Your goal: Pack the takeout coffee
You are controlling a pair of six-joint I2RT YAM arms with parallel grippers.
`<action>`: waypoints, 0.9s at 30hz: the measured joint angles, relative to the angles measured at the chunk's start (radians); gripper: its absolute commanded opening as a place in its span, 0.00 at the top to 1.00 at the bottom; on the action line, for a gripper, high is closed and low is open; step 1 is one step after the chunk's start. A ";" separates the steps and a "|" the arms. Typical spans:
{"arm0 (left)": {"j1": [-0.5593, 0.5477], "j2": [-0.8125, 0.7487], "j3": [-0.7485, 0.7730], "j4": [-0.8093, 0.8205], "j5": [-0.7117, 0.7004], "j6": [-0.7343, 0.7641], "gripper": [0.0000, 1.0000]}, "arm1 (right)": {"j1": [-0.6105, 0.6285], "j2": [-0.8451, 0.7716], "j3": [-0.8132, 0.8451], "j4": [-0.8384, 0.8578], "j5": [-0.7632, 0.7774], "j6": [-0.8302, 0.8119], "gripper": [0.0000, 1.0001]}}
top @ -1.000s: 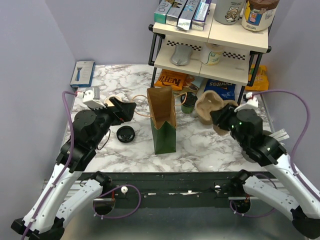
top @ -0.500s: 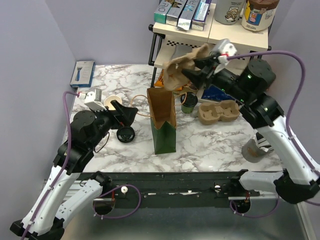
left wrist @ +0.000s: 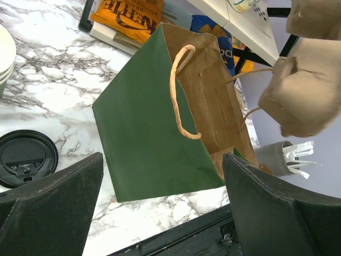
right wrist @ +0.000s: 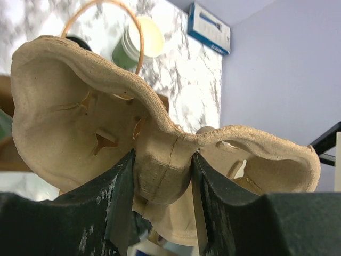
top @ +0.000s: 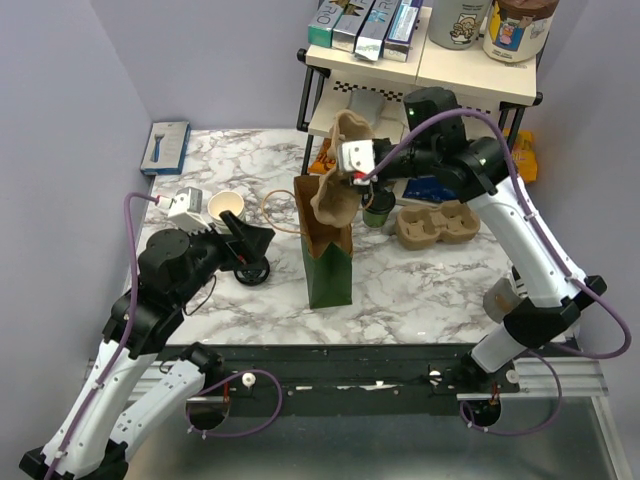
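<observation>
Right gripper (right wrist: 162, 178) clamps a brown pulp cup carrier (right wrist: 74, 112) above the green paper bag (top: 330, 265); left gripper (left wrist: 162, 170) gapes wide near the black lid (left wrist: 26, 158).

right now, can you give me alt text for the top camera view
The right gripper holds a brown cup carrier just over the open top of a green paper bag standing mid-table. The left gripper hovers open beside a black lid on the marble, and a second carrier lies on the right arm's side.
</observation>
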 measured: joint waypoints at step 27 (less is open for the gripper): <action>0.000 0.072 0.010 0.075 -0.029 -0.037 0.05 | 0.138 0.016 -0.131 0.277 0.404 -0.201 0.60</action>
